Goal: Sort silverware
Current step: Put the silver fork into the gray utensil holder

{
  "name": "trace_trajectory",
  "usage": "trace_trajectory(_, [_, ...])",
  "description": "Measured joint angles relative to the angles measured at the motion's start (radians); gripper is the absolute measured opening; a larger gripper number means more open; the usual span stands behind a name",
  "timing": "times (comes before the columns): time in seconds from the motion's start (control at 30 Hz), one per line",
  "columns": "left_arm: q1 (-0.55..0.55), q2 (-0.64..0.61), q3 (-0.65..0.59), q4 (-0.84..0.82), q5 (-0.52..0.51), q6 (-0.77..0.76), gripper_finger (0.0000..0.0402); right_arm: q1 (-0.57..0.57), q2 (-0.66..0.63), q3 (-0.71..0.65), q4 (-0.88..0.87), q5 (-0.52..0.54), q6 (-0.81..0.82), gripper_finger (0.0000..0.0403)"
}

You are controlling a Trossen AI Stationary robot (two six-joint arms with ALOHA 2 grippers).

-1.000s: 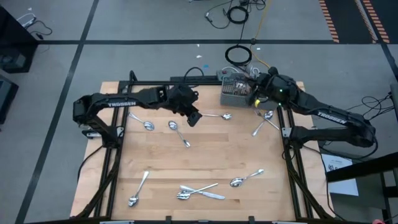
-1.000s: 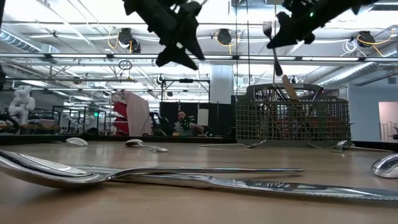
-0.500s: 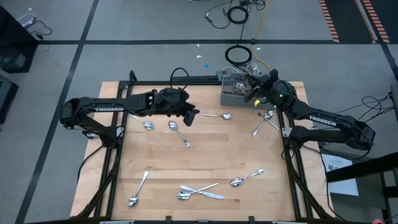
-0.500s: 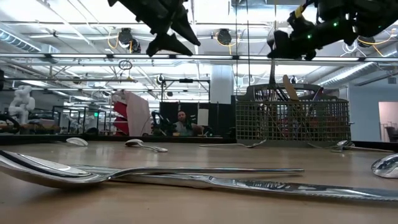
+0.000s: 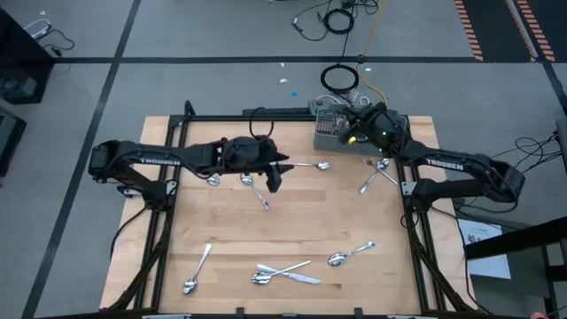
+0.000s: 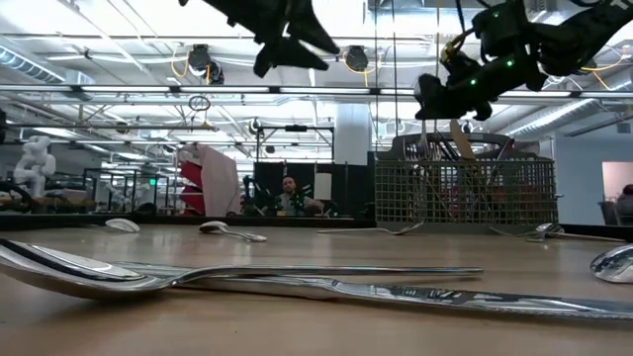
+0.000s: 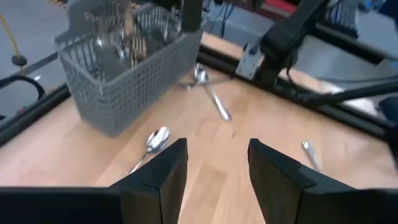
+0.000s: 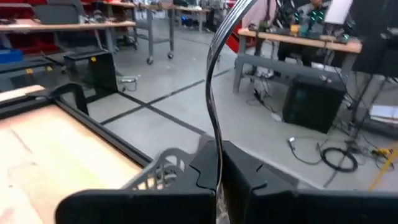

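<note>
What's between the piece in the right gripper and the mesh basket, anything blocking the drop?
Nothing visible. The right gripper is shut on a piece of silverware directly above the basket, whose top is open. Utensils already standing inside could snag it. The left gripper is off over the table.

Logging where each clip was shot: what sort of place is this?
Probably a robotics lab or workshop: a wooden table framed in black rails, workbenches on a taped concrete floor, and loose cables.

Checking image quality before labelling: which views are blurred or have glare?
Low view: the nearest spoon is large and soft, with bright ceiling lights behind. Left wrist view: the basket looks smeared. High view: evenly lit, cutlery small.
</note>
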Motion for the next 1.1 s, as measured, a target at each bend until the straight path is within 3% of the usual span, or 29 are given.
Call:
trace_trajectory(0.17, [-0.002,-0.073,-0.166,0.115,0.001,-0.039,0.0173,0.008,0.020,0.000,-0.043,0.095,0.030,0.0000])
trace_trajectory(0.4, [0.044,-0.163,-0.384,0.405,0.107,-0.170,0.0173,0.012,0.020,0.000,-0.100,0.092,0.097,0.0017])
trace_trajectory(0.9, [0.093,-0.181,-0.404,0.459,0.160,-0.184,0.0173,0.034,-0.056,0.027,-0.124,0.090,0.032,0.0173])
trace_trajectory(1.1, [0.099,-0.181,-0.403,0.457,0.161,-0.183,0.0173,0.034,-0.156,0.096,-0.136,0.062,-0.013,0.0203])
